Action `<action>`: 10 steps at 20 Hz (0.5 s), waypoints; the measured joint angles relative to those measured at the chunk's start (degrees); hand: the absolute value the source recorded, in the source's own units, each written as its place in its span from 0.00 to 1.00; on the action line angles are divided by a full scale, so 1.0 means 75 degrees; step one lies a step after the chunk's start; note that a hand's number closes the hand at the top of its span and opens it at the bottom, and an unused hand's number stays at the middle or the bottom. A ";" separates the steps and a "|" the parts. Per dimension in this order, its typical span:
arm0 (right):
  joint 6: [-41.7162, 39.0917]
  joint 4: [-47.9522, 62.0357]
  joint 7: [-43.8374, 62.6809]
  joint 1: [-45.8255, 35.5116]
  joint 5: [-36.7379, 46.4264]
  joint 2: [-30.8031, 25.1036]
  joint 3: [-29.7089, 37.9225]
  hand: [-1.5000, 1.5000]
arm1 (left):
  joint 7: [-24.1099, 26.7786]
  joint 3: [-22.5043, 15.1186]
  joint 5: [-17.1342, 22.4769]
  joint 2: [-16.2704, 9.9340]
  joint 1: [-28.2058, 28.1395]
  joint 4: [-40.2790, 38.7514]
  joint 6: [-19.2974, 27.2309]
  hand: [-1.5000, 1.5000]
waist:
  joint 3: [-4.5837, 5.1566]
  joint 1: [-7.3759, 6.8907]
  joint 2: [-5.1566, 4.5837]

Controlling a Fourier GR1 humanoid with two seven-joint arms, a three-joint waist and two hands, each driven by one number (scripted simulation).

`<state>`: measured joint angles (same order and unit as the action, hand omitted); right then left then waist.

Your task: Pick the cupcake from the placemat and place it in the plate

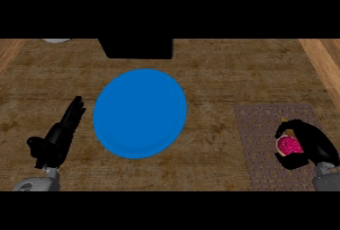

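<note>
The cupcake (289, 145), pink-topped, sits on the brownish woven placemat (266, 130) at the right of the counter. My right hand (313, 144) is curled round it, fingers and thumb wrapping both sides, so only the pink top shows. The blue plate (140, 112) lies in the middle of the counter, well to the left of the cupcake, with nothing on it. At the lower left, my left hand (58, 134) rests open with straight fingers pointing up, just left of the plate and apart from it.
A black object (136, 48) stands at the back edge behind the plate. A pale rounded thing (56, 40) shows at the top left. Lighter wood strips run along the far left and right of the counter.
</note>
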<state>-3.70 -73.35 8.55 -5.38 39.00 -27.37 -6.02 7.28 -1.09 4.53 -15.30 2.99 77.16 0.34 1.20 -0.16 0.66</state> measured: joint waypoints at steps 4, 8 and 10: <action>-0.0098 0.0333 -0.0563 -0.0571 0.0227 0.0187 -0.0375 1.00 | 0.0057 0.0068 -0.0016 -0.0006 0.0141 -0.0144 -0.0037 0.50 | -0.0036 -0.0049 -0.0030; 0.0408 0.0229 -0.0972 -0.0790 0.0616 0.0412 -0.0569 1.00 | 0.0034 0.0191 0.0003 -0.0004 0.0207 -0.0245 -0.0069 0.50 | -0.0113 -0.0022 -0.0063; 0.0672 -0.0012 -0.1151 -0.0719 0.0704 0.0491 -0.0558 1.00 | 0.0009 0.0170 -0.0052 0.0053 0.0197 -0.0192 -0.0042 0.50 | -0.0132 0.0000 -0.0069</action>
<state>1.35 -73.44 -0.08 -10.77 44.28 -23.69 -10.21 7.35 0.18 4.14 -14.90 4.47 75.72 0.03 0.21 -0.16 0.14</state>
